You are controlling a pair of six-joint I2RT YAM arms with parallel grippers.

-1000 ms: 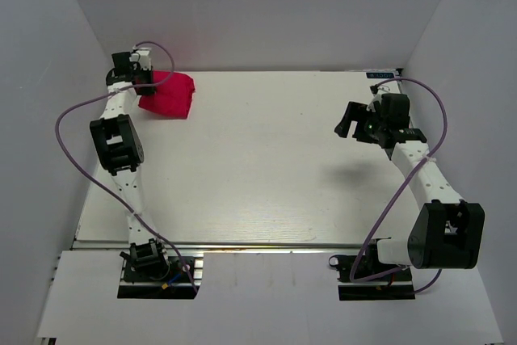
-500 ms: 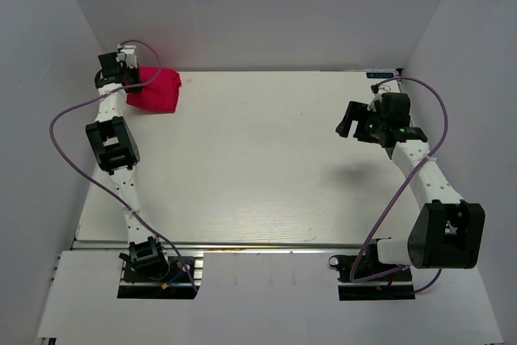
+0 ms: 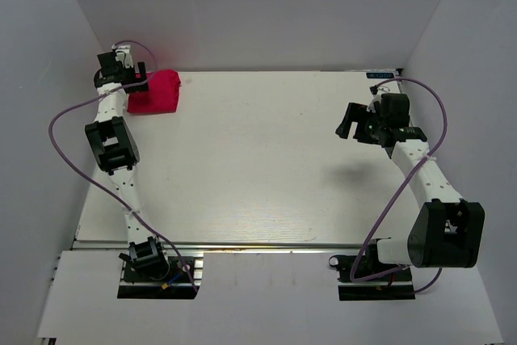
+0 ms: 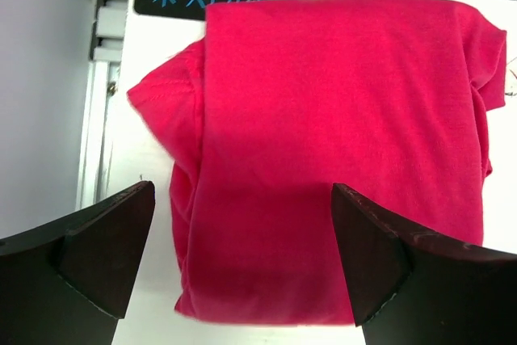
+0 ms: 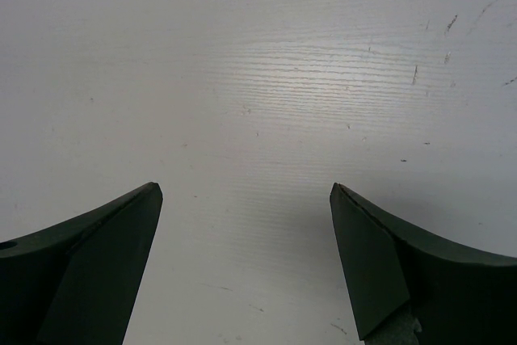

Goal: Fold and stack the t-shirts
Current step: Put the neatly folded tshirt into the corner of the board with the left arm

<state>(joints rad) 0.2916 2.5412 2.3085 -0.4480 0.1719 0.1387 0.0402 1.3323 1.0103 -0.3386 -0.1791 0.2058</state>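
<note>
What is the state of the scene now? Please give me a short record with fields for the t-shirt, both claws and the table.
t-shirt: crimson-pink, folded, lying flat
place: far left corner of the table
left claw: open, jaws wide apart above the t-shirt, not gripping it
right claw: open, over the right side of the table, holding nothing
t-shirts in view: one

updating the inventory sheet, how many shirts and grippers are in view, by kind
pink t-shirt: 1
grippers: 2 (left gripper, right gripper, both open)
total: 3
</note>
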